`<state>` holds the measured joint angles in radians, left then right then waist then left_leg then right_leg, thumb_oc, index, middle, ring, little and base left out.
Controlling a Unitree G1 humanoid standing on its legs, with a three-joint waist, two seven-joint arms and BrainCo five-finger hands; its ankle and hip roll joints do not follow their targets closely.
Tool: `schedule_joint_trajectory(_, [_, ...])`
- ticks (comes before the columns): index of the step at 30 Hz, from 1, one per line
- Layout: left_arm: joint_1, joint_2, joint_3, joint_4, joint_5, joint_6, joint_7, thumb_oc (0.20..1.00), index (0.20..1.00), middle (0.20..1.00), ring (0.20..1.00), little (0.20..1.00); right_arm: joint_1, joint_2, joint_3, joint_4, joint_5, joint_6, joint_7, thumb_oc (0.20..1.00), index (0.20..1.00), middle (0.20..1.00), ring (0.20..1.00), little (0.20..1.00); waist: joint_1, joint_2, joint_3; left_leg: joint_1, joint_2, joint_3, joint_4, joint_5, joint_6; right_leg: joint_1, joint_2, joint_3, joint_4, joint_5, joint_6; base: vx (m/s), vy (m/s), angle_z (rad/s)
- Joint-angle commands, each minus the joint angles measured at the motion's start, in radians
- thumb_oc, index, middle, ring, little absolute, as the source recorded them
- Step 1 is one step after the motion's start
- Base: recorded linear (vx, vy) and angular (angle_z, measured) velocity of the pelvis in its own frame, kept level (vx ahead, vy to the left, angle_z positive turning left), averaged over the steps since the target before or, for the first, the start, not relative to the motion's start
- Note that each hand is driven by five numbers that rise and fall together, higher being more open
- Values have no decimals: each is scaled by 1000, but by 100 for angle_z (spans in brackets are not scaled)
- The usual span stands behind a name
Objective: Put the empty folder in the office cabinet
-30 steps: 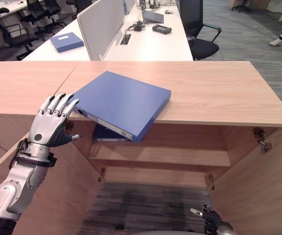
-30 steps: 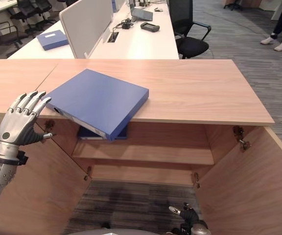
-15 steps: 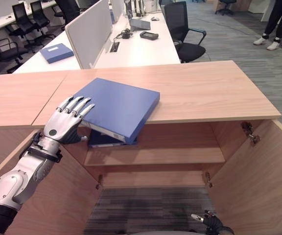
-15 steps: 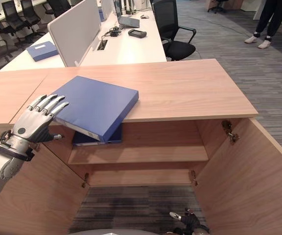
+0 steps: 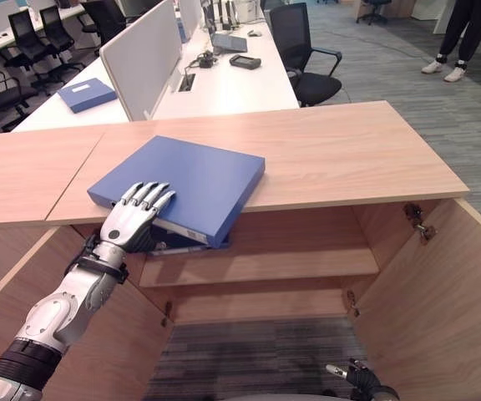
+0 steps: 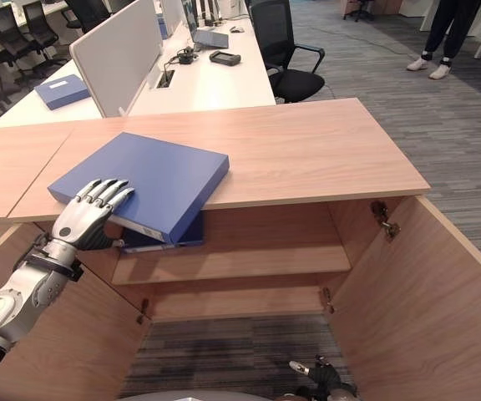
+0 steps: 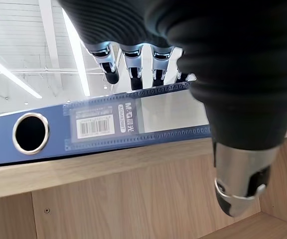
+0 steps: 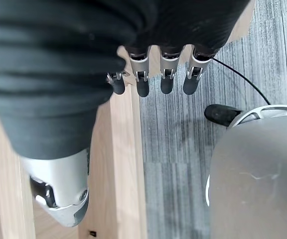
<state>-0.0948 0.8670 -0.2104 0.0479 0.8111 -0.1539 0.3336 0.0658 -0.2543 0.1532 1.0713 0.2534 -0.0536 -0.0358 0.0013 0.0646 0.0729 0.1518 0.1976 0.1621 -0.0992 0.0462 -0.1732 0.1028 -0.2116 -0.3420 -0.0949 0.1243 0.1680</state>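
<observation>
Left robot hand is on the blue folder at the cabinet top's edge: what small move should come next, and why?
Probably close the thumb up under the blue folder to pinch it. The left robot hand has straight fingers lying on the cover and its thumb below the spine, which overhangs the cabinet top, so nothing grips it yet. The right robot hand hangs low.

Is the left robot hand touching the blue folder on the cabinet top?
Touching. In the left eye view the left robot hand lays straight fingers on the blue folder; the left wrist view shows them over its spine, thumb below.
</observation>
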Motion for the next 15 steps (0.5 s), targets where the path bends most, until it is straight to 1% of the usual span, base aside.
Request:
schedule_joint_trajectory(1, [-163, 54, -23, 21, -8, 18, 22, 1000, 1000, 1000, 1000, 1000, -84, 10, -10, 21, -9, -11, -2, 1000, 1000, 1000, 1000, 1000, 2, -11, 55, 30, 1, -44, 12, -74, -13, 69, -3, -6, 9, -108, 56, 0, 0, 0])
schedule_joint_trajectory(15, [-210, 50, -61, 24, -6, 20, 6, 1000, 1000, 1000, 1000, 1000, -88, 12, -8, 27, -13, -5, 0, 1000, 1000, 1000, 1000, 1000, -5, -11, 52, 32, -2, -39, 12, -76, -11, 70, -2, -6, 12, -110, 56, 0, 0, 0])
